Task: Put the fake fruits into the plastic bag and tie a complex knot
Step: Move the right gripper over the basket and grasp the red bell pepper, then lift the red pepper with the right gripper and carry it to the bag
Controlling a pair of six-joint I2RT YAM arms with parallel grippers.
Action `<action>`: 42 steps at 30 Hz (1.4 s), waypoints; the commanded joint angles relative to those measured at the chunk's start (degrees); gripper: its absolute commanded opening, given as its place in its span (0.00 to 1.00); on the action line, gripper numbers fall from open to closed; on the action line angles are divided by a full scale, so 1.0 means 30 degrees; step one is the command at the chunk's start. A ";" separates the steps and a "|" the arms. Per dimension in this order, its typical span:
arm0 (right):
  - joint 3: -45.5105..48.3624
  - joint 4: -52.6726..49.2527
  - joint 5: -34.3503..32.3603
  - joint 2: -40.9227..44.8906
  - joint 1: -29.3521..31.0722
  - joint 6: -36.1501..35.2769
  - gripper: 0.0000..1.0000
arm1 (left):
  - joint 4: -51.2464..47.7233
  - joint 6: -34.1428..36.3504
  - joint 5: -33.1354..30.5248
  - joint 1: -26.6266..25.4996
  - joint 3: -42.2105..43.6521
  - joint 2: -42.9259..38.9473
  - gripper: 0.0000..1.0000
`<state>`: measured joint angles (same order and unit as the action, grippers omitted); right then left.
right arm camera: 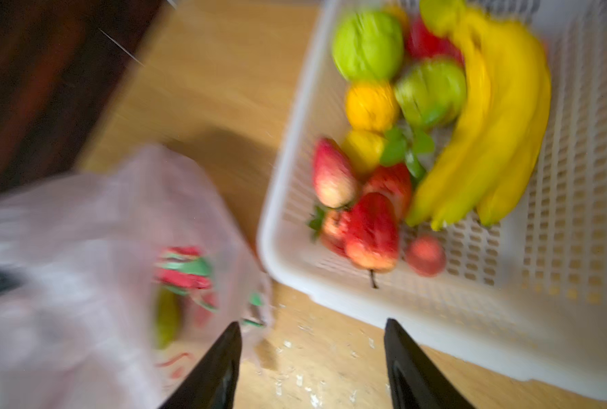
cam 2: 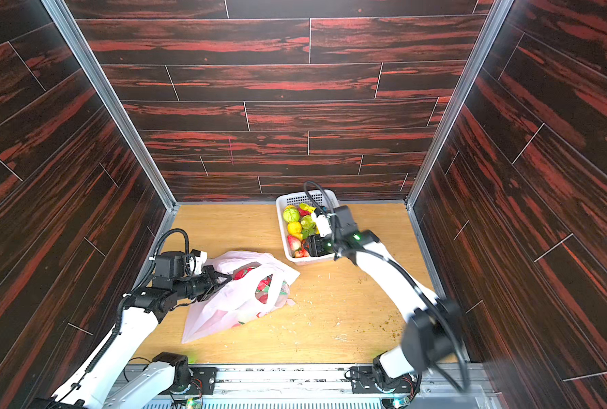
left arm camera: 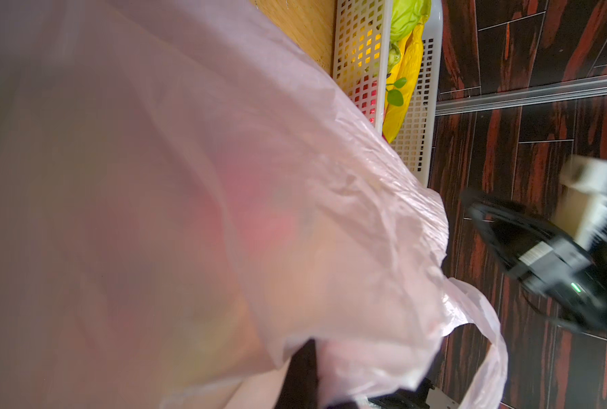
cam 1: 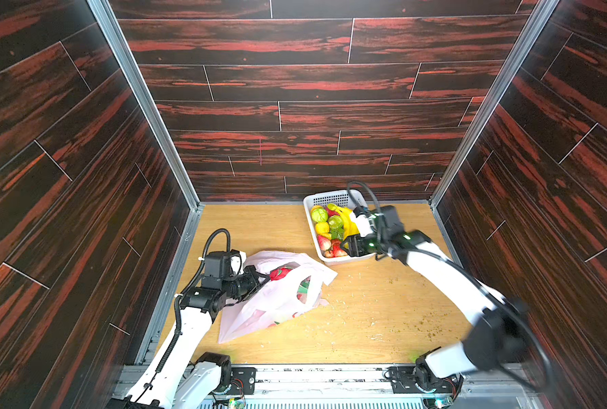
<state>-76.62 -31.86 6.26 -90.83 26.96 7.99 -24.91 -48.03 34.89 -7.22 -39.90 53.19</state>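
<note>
Fruits are mostly lying in the white basket at the far edge of the desk, right of its middle. Strawberries are piled at the basket's near end. Bananas are running their long axis along the basket from near end to far, with green fruits and lemons beside them.

We are hovering the right claw at that near end, jaws standing apart with nothing between them. The strawberries are lying straight ahead of its tips, so we are judging them the likeliest next pick.

Toward the left edge the plastic bag is lying on its side, mouth facing the basket, with several red and green fruits showing inside. We are pinching the bag's rim in the left claw, which is closed on the film and holding the mouth up.

Our right arm is the nearer one to the basket. From there the bag is lying toward the left edge and somewhat nearer us. Tying is not yet begun.
</note>
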 commanded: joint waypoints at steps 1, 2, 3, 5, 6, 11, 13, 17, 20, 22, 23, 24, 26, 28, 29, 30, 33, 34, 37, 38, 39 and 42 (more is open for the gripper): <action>-0.1913 -0.3020 -0.1508 -0.2399 0.0022 -0.0778 0.65 | -0.0106 -0.0008 -0.0061 0.0149 0.0044 -0.0243 0.00; -0.2430 -0.3296 -0.1627 -0.3099 0.0018 -0.0842 0.65 | -0.0106 0.0029 0.0013 0.0152 -0.0014 -0.0239 0.00; -0.2878 -0.3448 -0.1564 -0.3706 0.0009 -0.0902 0.66 | -0.0135 0.0030 0.0036 0.0154 -0.0030 -0.0239 0.00; -0.3673 -0.3753 -0.1287 -0.4687 0.0011 -0.0975 0.68 | -0.0194 0.0097 0.0104 0.0152 -0.0034 -0.0239 0.00; -0.4047 -0.3920 -0.1188 -0.5204 0.0003 -0.1016 0.68 | -0.0168 0.0125 0.0118 0.0156 -0.0028 -0.0217 0.00; -0.5316 -0.4606 -0.1257 -0.7091 0.0036 -0.1052 0.69 | -0.0081 0.0100 0.0288 0.0152 0.0029 -0.0043 0.00; -0.5772 -0.4852 -0.1434 -0.7785 0.0032 -0.1137 0.70 | -0.0004 0.0126 0.0453 0.0152 0.0029 0.0079 0.00; -0.6755 -0.5405 -0.1208 -0.9194 0.0037 -0.1256 0.70 | -0.0047 0.0248 0.0759 0.0152 -0.0059 0.0313 0.00; -0.7172 -0.5574 -0.1397 -0.9916 0.0037 -0.1258 0.70 | -0.0018 0.0248 0.0732 0.0152 -0.0030 0.0266 0.00; -0.7460 -0.5777 -0.1390 -1.0377 0.0037 -0.1286 0.69 | 0.0012 0.0237 0.0732 0.0152 -0.0001 0.0256 0.00; -0.7575 -0.5815 -0.1413 -1.0590 0.0036 -0.1288 0.68 | 0.0011 0.0243 0.0746 0.0169 -0.0022 0.0245 0.00; -0.7648 -0.5870 -0.1414 -1.0773 0.0040 -0.1286 0.68 | 0.0033 0.0248 0.0739 0.0156 -0.0030 0.0230 0.00; -0.7798 -0.5861 -0.1450 -1.1042 0.0029 -0.1293 0.66 | 0.0011 0.0248 0.0732 0.0152 -0.0033 0.0251 0.00; -0.7861 -0.5718 -0.1443 -1.1115 0.0037 -0.1286 0.63 | 0.0023 0.0248 0.0760 0.0156 -0.0048 0.0284 0.00; -0.7877 -0.5646 -0.1479 -1.1106 0.0033 -0.1291 0.60 | 0.0013 0.0248 0.0761 0.0150 -0.0057 0.0288 0.00; -0.7891 -0.5612 -0.1528 -1.1068 0.0037 -0.1290 0.58 | 0.0029 0.0257 0.0761 0.0154 -0.0030 0.0288 0.00; -0.7841 -0.5540 -0.1750 -1.0586 0.0037 -0.1360 0.50 | 0.0055 0.0280 0.0805 0.0159 -0.0030 0.0317 0.00; -0.7768 -0.5460 -0.1852 -1.0338 0.0033 -0.1373 0.48 | 0.0069 0.0258 0.0834 0.0159 -0.0030 0.0317 0.00; -0.7117 -0.4883 -0.2127 -0.9135 0.0037 -0.1420 0.44 | 0.0113 0.0263 0.0922 0.0158 -0.0012 0.0346 0.00; -0.6869 -0.4697 -0.2197 -0.8660 0.0032 -0.1436 0.43 | 0.0103 0.0275 0.0916 0.0153 -0.0001 0.0347 0.00; -0.6589 -0.4512 -0.2275 -0.8186 0.0029 -0.1441 0.42 | 0.0100 0.0305 0.0936 0.0159 -0.0001 0.0333 0.00; -0.5683 -0.3908 -0.2435 -0.6734 0.0007 -0.1388 0.41 | 0.0128 0.0307 0.0959 0.0154 0.0033 0.0347 0.00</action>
<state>-95.26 -44.12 -0.08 -118.50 26.98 4.01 -24.84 -47.81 37.12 -7.07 -39.90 54.02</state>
